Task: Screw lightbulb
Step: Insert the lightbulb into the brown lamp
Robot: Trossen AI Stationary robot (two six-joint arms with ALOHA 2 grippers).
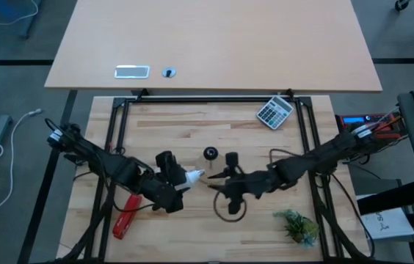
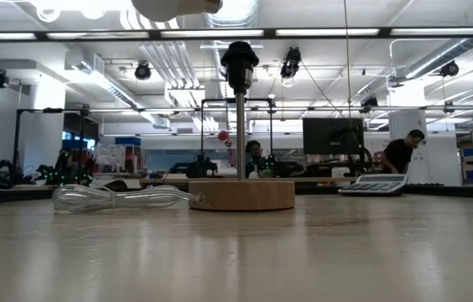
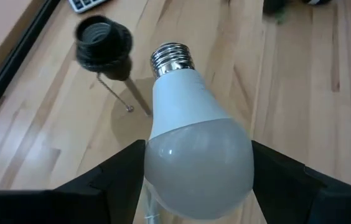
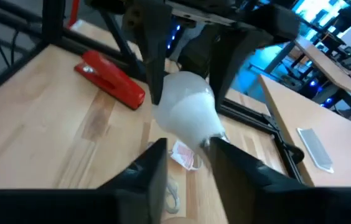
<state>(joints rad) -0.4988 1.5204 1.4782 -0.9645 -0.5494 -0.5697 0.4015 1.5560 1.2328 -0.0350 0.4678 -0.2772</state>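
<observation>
**Lightbulb held in the left gripper, above the table**

Lightbulb (image 1: 192, 177) sits clamped by its white globe in the left gripper (image 1: 180, 181), fingers (image 3: 116, 177) closed against both sides, screw end pointing outward. Note that the right gripper (image 1: 218, 180) faces it from the opposite side; its right wrist view shows fingers (image 4: 154, 165) narrowly parted just short of the screw end, not touching it. The left wrist view shows you the black socket (image 3: 104, 40) just beyond the thread, unmated. The low view shows the socket standing on its wooden base (image 2: 241, 195), cable (image 2: 119, 198) alongside.
</observation>
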